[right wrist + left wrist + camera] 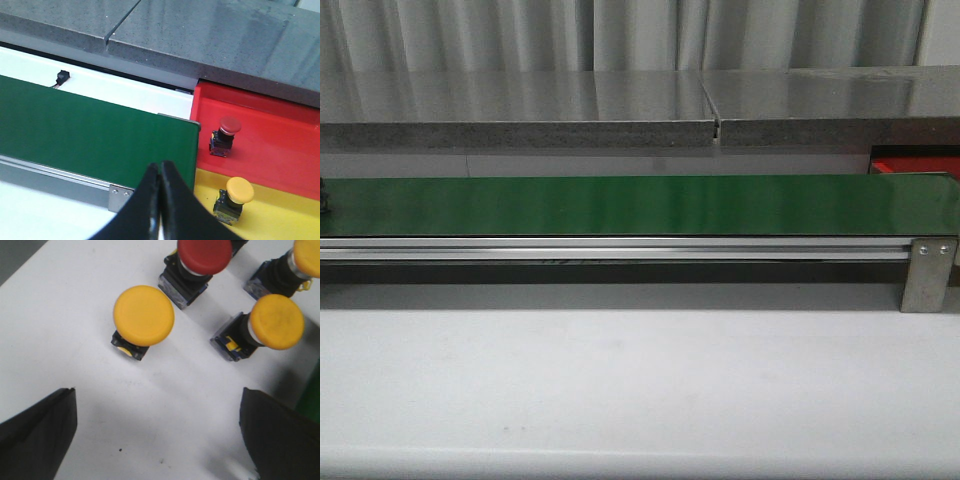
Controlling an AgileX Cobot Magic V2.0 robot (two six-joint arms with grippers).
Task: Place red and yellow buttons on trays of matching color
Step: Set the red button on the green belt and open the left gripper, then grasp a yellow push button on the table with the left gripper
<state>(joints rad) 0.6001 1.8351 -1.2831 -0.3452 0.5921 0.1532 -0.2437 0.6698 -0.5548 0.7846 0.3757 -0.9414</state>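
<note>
Front view: a long green belt (640,205) runs left to right across the white table (640,380), carried on an aluminium rail (610,248) with a metal bracket (928,272) at its right end; a grey stone ledge (620,120) lies beyond it. At the far right, behind the belt's end, a sliver of the red tray (912,162) shows. Neither arm appears in this view.

Left wrist view: the left gripper (157,430) hangs over the white surface with its two dark fingers (37,432) spread wide apart and nothing between them. Beyond them stand four push buttons on black bases — a large yellow button (143,315), a red button (204,255), a second yellow button (276,321), and a third yellow button (307,256) cut by the edge.

Right wrist view: the right gripper (161,200) has its fingertips pressed together, holding nothing, above the belt's right end. Just past that end the red tray (280,130) holds one red-capped button (226,135); the adjoining yellow tray (290,215), nearer, holds one yellow-capped button (234,197) — each upright and well apart
</note>
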